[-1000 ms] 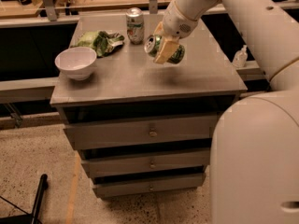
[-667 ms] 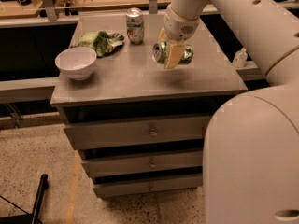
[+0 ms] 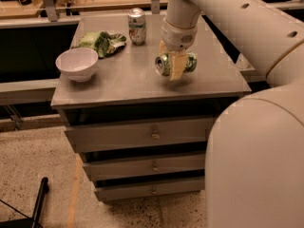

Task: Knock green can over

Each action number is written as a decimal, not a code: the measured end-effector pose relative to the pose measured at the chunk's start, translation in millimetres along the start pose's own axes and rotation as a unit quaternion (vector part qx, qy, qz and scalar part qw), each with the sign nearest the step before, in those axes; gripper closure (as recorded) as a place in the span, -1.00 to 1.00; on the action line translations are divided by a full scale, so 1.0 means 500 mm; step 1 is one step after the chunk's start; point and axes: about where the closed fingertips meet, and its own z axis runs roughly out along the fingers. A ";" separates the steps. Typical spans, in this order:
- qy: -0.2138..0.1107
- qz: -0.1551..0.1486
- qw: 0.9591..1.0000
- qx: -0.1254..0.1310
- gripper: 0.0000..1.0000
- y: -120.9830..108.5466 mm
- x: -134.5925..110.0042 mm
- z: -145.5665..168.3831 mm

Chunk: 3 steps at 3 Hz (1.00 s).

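The green can (image 3: 163, 64) lies on its side, silver top facing left, at the middle right of the grey cabinet top (image 3: 128, 82). It sits low over the surface, with a shadow right under it. My gripper (image 3: 175, 66) comes down from above on the white arm (image 3: 183, 13). Its pale yellow fingers (image 3: 175, 68) sit around the can's middle, one in front and one hidden behind it.
A white bowl (image 3: 77, 63) stands at the left. A wrinkly green and white snack bag (image 3: 100, 42) and an upright silver-white can (image 3: 137, 26) are at the back. My white body (image 3: 256, 165) fills the right foreground. Drawers (image 3: 154, 135) face front.
The gripper has moved slightly right and toward the front with the can. The can has turned from tilted to lying horizontal.
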 end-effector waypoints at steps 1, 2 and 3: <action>-0.001 -0.001 1.000 0.006 -0.73 -0.008 -0.002 0.005; -0.001 -0.001 1.000 0.010 -1.00 -0.015 -0.003 0.010; -0.001 -0.001 1.000 0.010 -1.00 -0.015 -0.003 0.010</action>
